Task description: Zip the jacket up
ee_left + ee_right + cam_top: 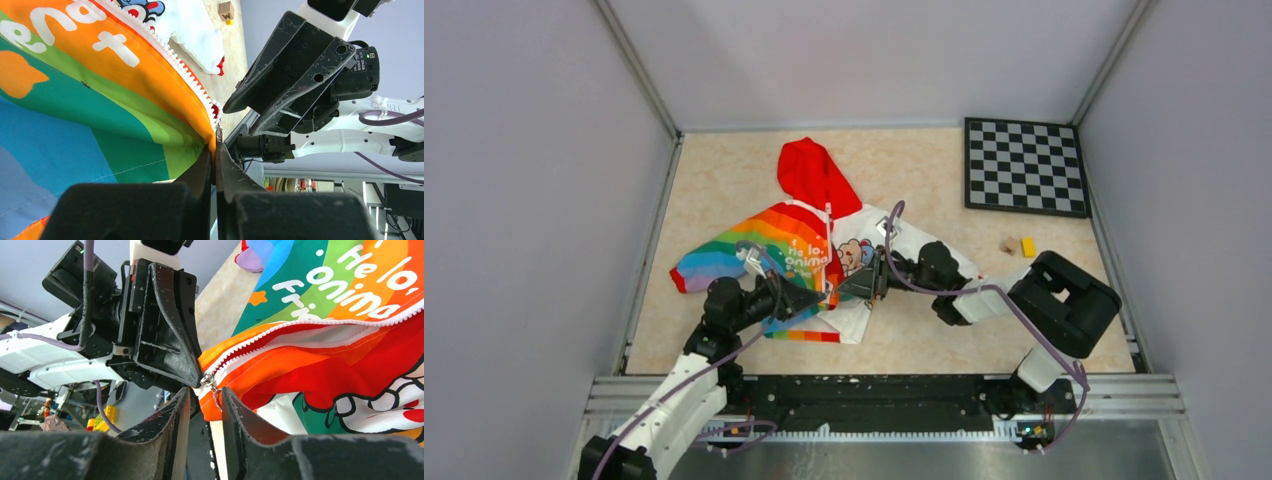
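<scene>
Now the limp jacket [764, 242] is being pinched beside its pull [207, 381] by the left gripper [215, 152]. The right gripper [204, 399] is being poised there, unclenched.

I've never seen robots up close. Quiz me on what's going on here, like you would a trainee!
1. True or false: the left gripper is clamped on the jacket at its bottom edge.
2. What hangs between the fingers of the right gripper? A) the zipper pull B) a button C) a spoon
3. Fill in: the hood is ____.

Key: 1 true; 2 A; 3 red.
</scene>
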